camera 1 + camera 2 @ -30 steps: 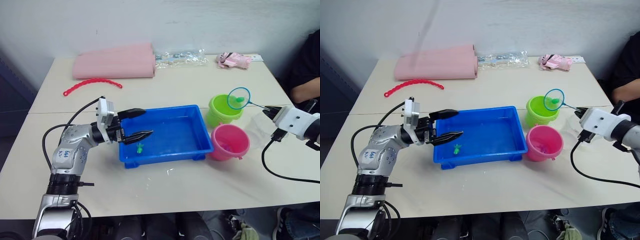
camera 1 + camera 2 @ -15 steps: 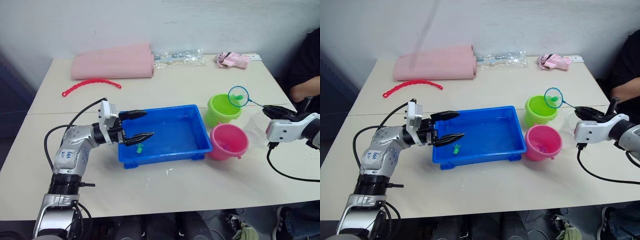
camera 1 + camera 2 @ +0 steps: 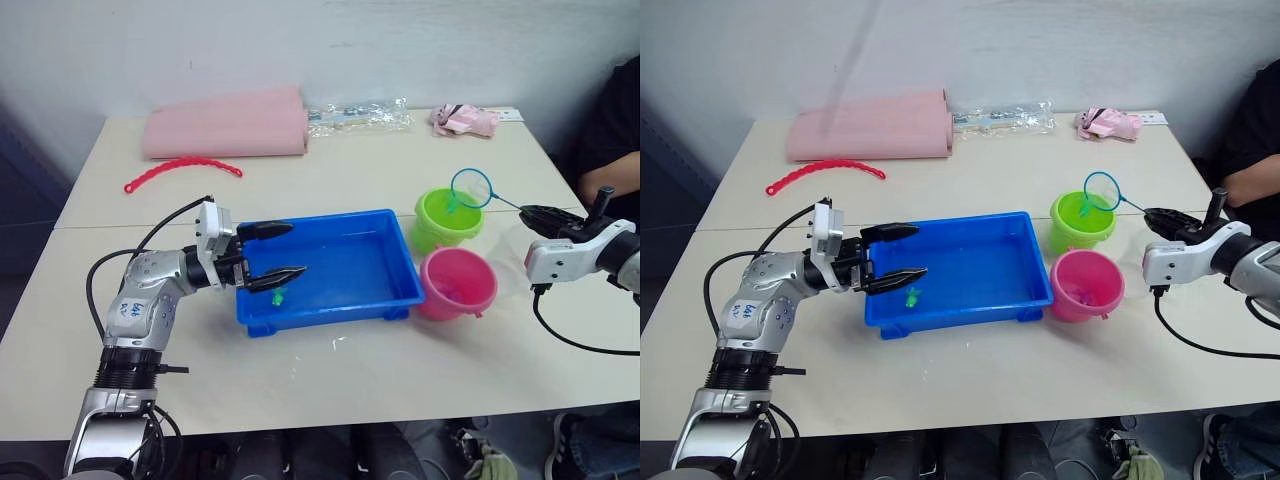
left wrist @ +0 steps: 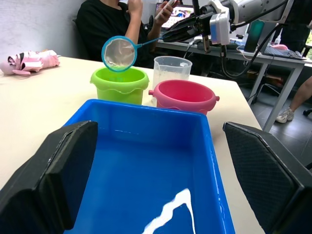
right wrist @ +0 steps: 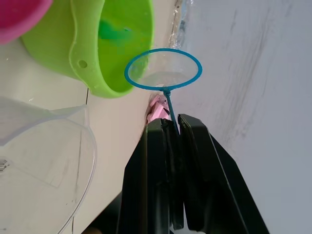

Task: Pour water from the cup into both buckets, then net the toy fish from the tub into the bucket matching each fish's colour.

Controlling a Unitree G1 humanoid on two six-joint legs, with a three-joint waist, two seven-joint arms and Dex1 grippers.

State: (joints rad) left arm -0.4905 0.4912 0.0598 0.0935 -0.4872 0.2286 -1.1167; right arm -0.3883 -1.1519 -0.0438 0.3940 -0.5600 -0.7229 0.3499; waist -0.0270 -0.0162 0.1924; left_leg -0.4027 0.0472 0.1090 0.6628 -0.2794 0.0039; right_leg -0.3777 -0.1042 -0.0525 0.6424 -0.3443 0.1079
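Over tub's (image 3: 340,265) left rim, left gripper (image 3: 275,250) spread wide, nothing held; green fish (image 3: 281,294) just below its lower finger. Blue handwriting on left forearm, unreadable. Green bucket (image 3: 447,222) and pink bucket (image 3: 458,283) touch, just right of tub; cup (image 4: 171,70) right of them. Right gripper (image 5: 170,127) pinches net (image 3: 471,187) handle; hoop above green bucket rim, now empty, fish gone since earlier. Bare tabletop behind tub.

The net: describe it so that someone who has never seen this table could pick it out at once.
Start at the blue tub in the middle of the table, then look past its end to the green bucket. Above that bucket's rim hangs the net, held by the right gripper. Unlike the two buckets, it is a thin blue hoop on a stick.
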